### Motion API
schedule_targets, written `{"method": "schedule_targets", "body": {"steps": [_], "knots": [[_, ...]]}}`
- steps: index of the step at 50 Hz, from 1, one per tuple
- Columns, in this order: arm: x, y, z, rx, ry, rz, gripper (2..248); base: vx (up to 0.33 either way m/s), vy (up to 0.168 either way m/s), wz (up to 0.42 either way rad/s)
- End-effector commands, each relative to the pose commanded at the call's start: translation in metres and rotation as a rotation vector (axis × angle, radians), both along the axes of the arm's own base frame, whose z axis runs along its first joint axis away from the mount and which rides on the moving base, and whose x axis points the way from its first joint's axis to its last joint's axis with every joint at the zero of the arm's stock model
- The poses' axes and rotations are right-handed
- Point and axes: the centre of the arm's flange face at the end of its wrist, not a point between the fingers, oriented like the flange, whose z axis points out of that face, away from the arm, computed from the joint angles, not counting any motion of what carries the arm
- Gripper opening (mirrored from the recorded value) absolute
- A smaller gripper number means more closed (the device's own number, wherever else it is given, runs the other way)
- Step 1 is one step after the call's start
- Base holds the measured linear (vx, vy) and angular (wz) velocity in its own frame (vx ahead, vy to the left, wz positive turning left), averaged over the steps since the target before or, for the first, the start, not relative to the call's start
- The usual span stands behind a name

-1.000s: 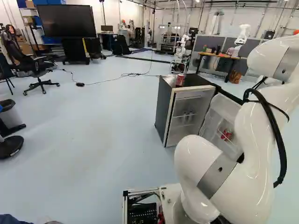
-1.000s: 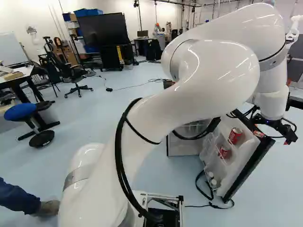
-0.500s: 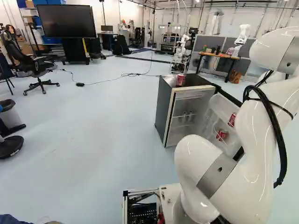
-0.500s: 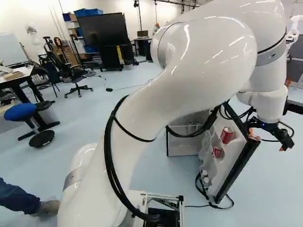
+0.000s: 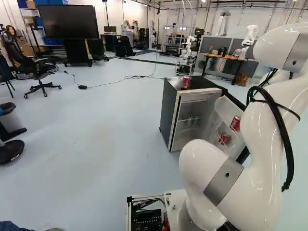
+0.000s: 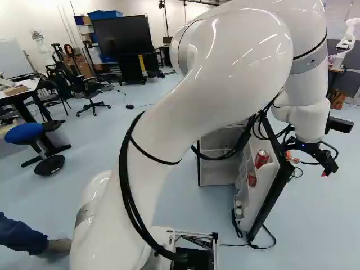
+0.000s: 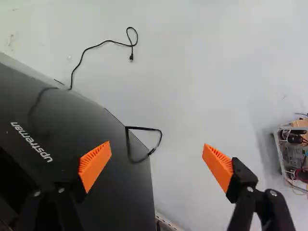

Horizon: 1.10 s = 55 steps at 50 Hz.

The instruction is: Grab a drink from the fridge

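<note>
Swinging partway back toward the fridge [image 5: 169, 113], the door [image 6: 275, 194] now leaves a narrower opening, probably making its drinks harder to reach. The upper can [image 6: 261, 158] and lower can [image 6: 252, 180] sit on its inner side; 1 more can [image 5: 186, 83] stands atop the fridge. The arm [image 6: 225, 62] arches over, bending down outside the door, its hand [image 7: 156, 148] pointing floorward, fingers wide apart, holding nothing.
</note>
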Motion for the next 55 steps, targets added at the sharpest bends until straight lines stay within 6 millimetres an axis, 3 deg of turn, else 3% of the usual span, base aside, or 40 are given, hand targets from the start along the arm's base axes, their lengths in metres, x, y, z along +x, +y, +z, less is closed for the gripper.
{"method": "schedule_targets", "body": {"steps": [38, 55], "knots": [[-0.024, -0.060, -0.004, -0.044, -0.023, -0.069, 247, 0.000, 0.000, 0.000], [-0.049, -0.050, -0.002, -0.023, -0.012, -0.094, 247, 0.000, 0.000, 0.000]]}}
